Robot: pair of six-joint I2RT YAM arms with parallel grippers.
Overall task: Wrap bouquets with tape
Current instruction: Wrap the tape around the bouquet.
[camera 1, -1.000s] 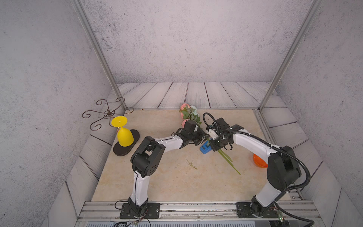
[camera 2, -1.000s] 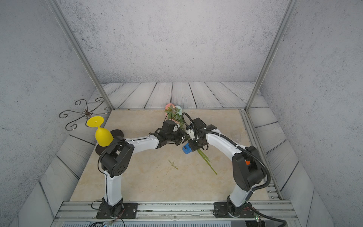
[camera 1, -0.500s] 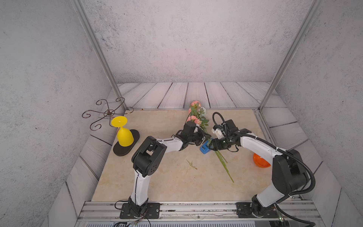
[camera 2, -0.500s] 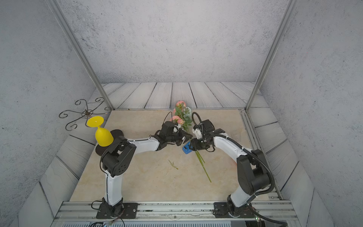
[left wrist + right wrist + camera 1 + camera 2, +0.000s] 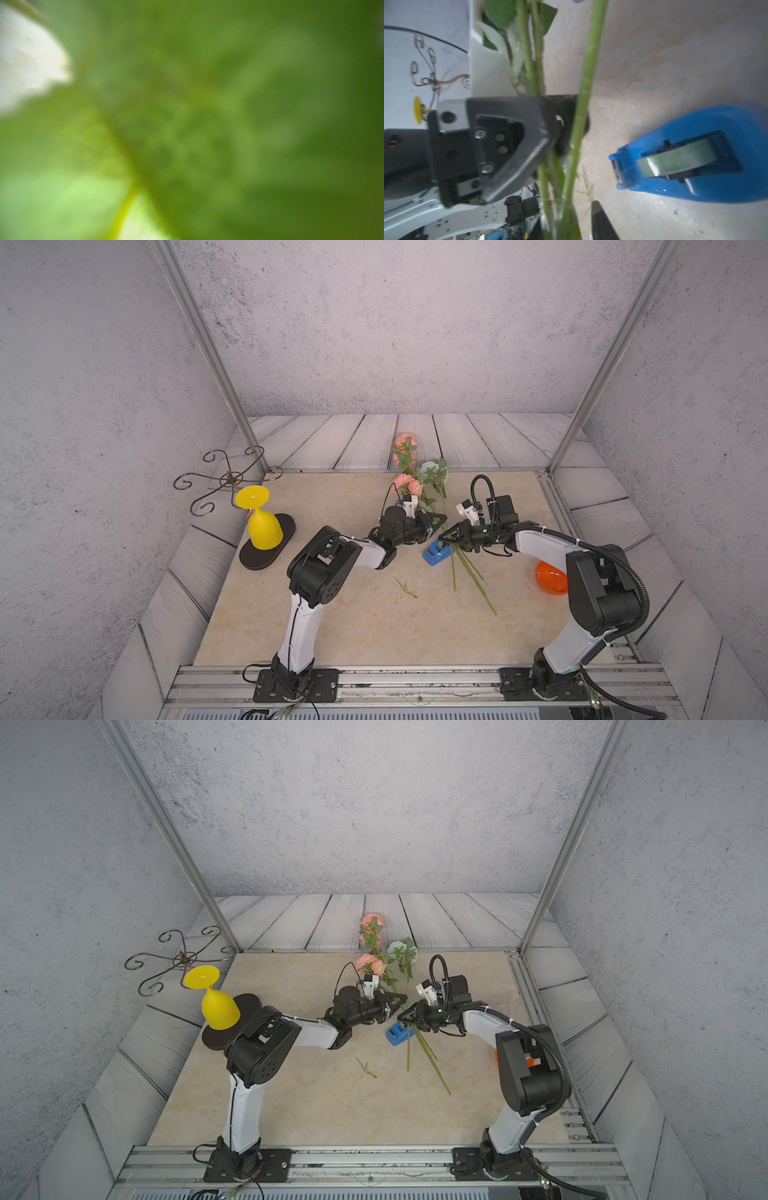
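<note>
Tape (image 5: 675,159) sharp in right wrist view, bouquets (image 5: 207,124) — green blur in left

Blue plastic tape dispenser (image 5: 436,553) mid beige tabletop (image 5: 374,635); green-stemmed artificial bouquets (image 5: 407,484) just right of it; yellow plastic goblet (image 5: 262,529) near left edge.

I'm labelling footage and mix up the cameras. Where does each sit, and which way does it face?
Top views: high over the front rail, looking down toward the back wall; both arms, left hand and right hand at the flowers.
Left wrist: on the left arm, against a blurred green leaf; no robot parts.
Right wrist: on the right arm, facing the left hand gripping stems beside the tape dispenser; own fingertip.
Shared: top and right-wrist views show the dispenser.
</note>
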